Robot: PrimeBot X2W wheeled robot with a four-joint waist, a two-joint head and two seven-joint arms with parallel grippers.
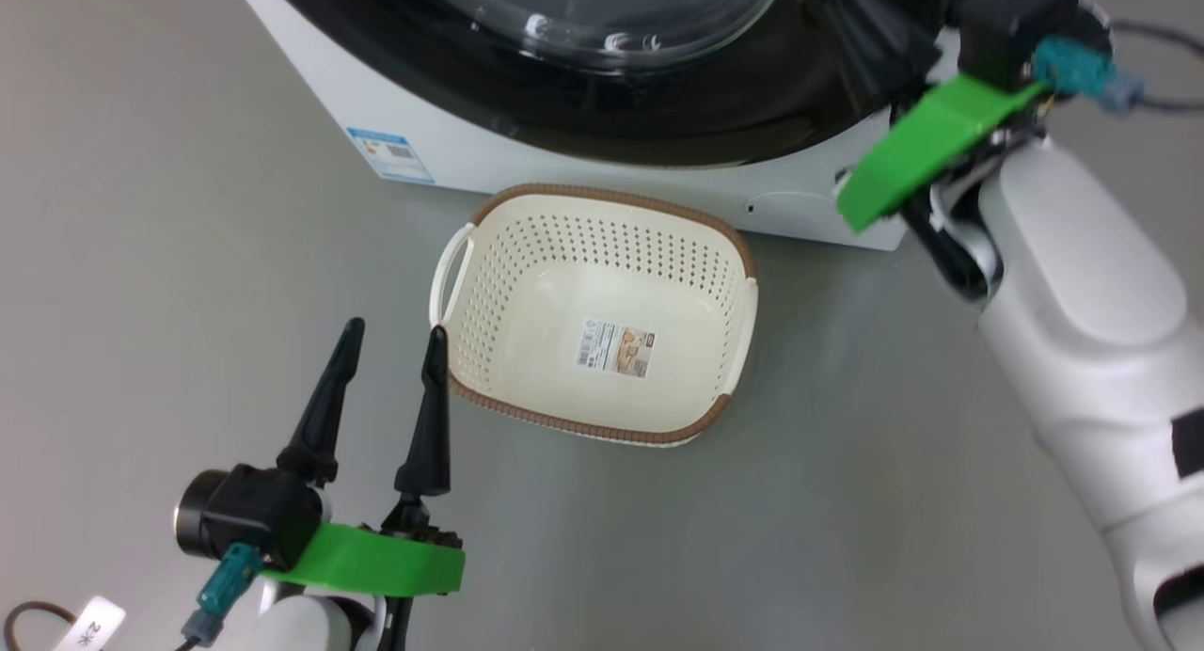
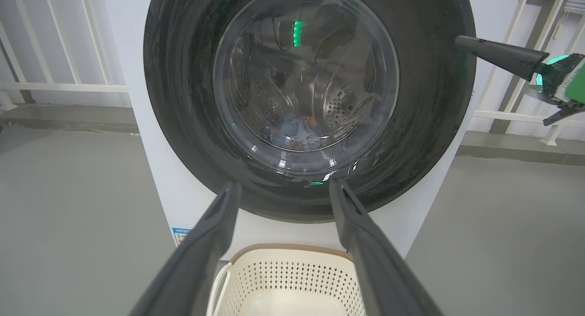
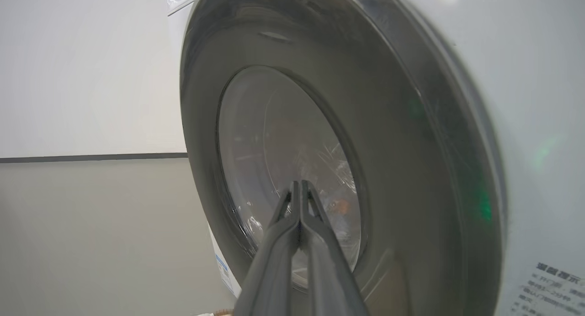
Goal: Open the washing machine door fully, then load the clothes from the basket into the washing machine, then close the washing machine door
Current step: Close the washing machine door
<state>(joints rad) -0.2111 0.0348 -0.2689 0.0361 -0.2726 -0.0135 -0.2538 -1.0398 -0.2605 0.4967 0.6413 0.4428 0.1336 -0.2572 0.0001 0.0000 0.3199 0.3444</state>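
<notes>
Though the washing machine door (image 2: pixel 183 101) looks flush, clothes (image 2: pixel 297 132) inside the drum (image 2: pixel 338 101) and the basket (image 1: pixel 611 192) empty just in front, it may not have latched: the right gripper (image 3: pixel 299 183), fingers pinched together empty at the rim's right, could skid off the gloss; the left gripper (image 1: pixel 394 329) hangs spread

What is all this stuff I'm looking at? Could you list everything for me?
washing machine: one, white, behind the basket
washing machine door: one, black rim with clear glass, on the machine's front
clothes: one small heap, blue and orange, in the drum behind the glass
basket: one, cream with brown rim, on the grey floor, empty
sticker: one, blue, machine's lower front
left tool: one, dark, open, beside the basket
right tool: one, dark, shut, by the door's rim
</notes>
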